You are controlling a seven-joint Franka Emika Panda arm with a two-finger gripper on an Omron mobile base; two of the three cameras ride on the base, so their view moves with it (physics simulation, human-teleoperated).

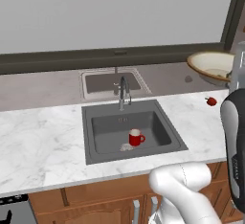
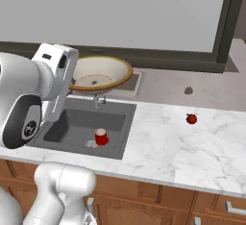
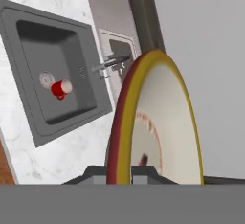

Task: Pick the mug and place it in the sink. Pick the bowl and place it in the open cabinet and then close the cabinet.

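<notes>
One long marble countertop [image 1: 43, 137] is stretching across in front of you, with wooden drawer fronts [image 2: 158, 205] running below it. Set into it, the dark grey sink [image 1: 98, 144] is sitting under a slim chrome faucet [image 1: 123, 93]; from the hand view you are looking down on that same basin [image 3: 28, 41] at a tilt.

Your arm is holding the bowl [image 2: 98, 75] up in the air, above the counter. In the right base view it is hanging in front of the back of the sink, cream inside facing up; in the left base view it [image 1: 210, 66] is showing at the far right, partly hidden behind the arm. In the hand view you are seeing the bowl [image 3: 158, 132] edge-on, its tan rim running down between the finger tips of the gripper [image 3: 119, 173], so the claw is pinching the bowl's rim.

You are also seeing the red mug [image 1: 136, 137] standing upright on the sink floor, near the drain [image 3: 46, 79], handle pointing sideways. Well apart on the counter, a tiny red fruit-like item [image 2: 191, 118] is lying to the right of the sink.
</notes>
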